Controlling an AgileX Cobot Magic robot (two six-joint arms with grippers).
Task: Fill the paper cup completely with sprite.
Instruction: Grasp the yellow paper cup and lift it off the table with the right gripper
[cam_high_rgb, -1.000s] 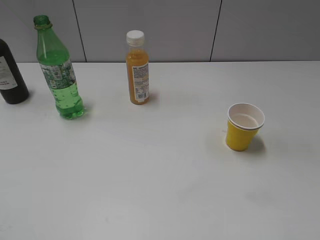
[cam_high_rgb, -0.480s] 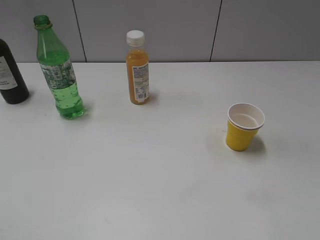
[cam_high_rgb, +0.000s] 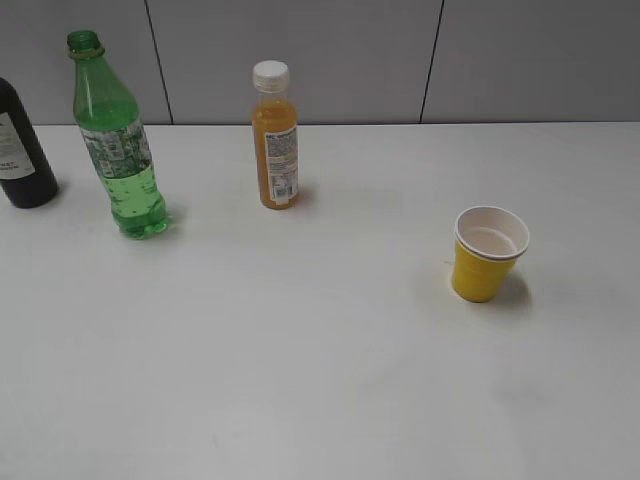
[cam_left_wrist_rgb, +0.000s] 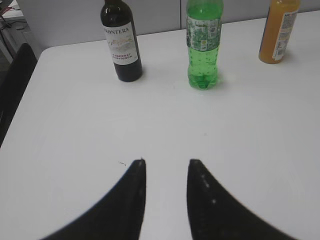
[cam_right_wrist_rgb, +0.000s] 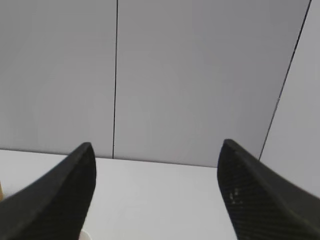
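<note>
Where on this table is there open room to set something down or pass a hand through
Free: the whole near half of the table, and the stretch between the juice bottle and the cup. Right of the cup is bare too. Crowded: the far left, where the wine bottle and Sprite bottle stand close.

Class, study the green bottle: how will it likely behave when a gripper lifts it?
The green bottle is tall and narrow, so a high push would probably tip it. Its thin clear plastic likely flexes under a squeeze. With no cap on its open neck and liquid inside, tilting it may spill.
</note>
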